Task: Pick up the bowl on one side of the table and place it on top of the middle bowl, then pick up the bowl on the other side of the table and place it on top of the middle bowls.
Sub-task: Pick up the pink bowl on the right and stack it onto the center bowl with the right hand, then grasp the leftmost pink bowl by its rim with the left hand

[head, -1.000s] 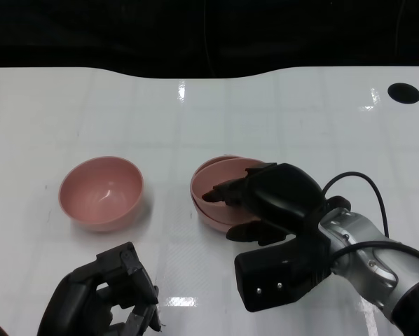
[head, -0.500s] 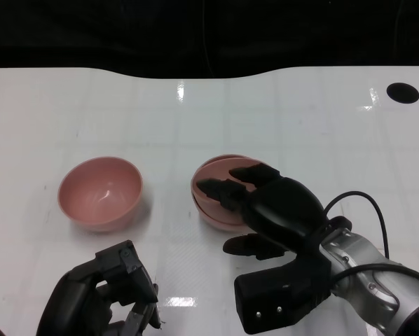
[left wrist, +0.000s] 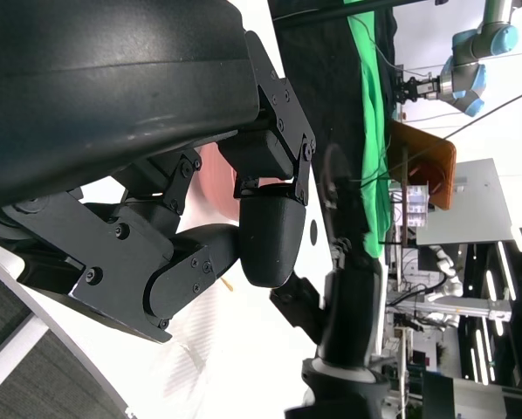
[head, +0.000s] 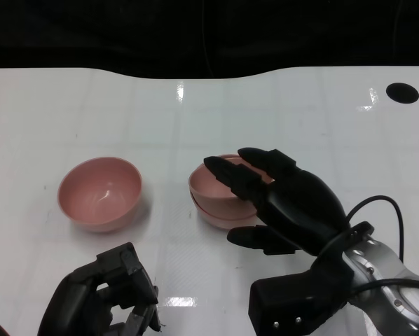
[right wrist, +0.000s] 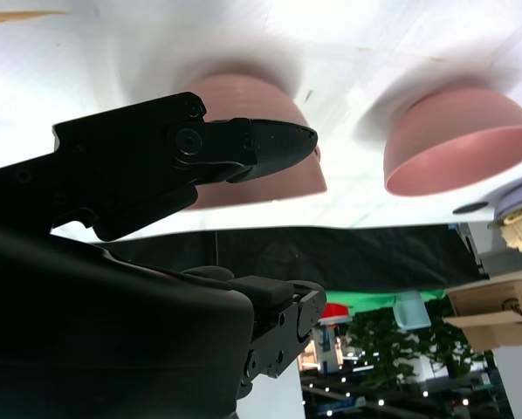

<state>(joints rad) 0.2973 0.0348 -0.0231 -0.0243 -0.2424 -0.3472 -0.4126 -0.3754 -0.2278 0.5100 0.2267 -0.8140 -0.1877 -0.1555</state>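
Observation:
Two pink bowls (head: 211,201) sit nested at the table's middle, the upper one slightly tilted. My right hand (head: 293,203) hovers over their right side, fingers spread and straight, holding nothing. A single pink bowl (head: 101,192) stands upright to the left. At the lower left, my left hand (head: 101,294) hovers with fingers curled in, empty. The right wrist view shows the nested bowls (right wrist: 291,179) behind my right hand's fingers (right wrist: 200,148), and the single bowl (right wrist: 457,140) beyond. In the left wrist view, the left hand (left wrist: 200,227) is curled with nothing in it.
The white glossy table (head: 300,119) runs back to a dark edge. A black round hole (head: 402,92) marks its far right corner. My right arm's cable (head: 378,203) loops behind the wrist.
My right hand has let go of the upper bowl: its fingers opened, straightened and lifted off. That bowl stays nested in the middle bowl. The left hand has not moved.

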